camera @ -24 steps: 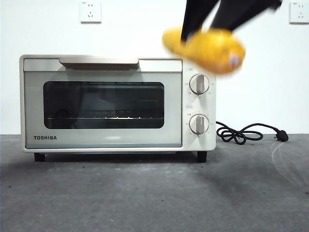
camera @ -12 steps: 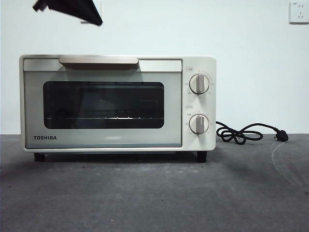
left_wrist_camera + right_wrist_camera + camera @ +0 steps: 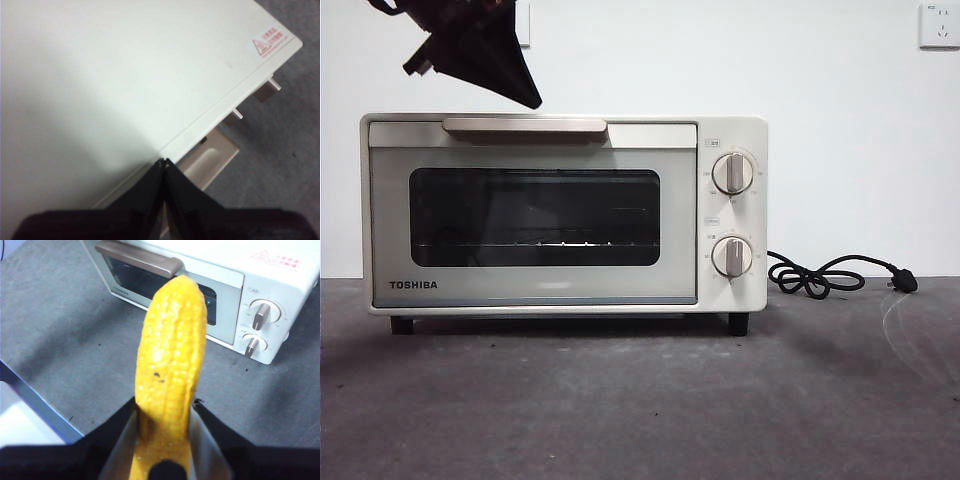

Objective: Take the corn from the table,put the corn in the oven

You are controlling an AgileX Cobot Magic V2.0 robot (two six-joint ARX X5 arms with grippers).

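The right claw (image 3: pixel 167 440) grips the corn (image 3: pixel 172 360) above the table (image 3: pixel 65 335), facing the closed oven (image 3: pixel 225 285).

one corn (image 3: pixel 172 370), one oven (image 3: pixel 563 213), two knobs (image 3: pixel 733 173)

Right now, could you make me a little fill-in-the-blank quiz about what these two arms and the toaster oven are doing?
1. The right gripper is shut on the yellow-orange bumpy ____.
2. The door of the cream-white boxy toaster oven, with its beige bar handle, is ____.
3. The left gripper, jaws shut and holding nothing, hangs above the oven's ____.
4. The black power cord lies on the dark grey table, ____.

Missing words: corn; closed; top; unplugged
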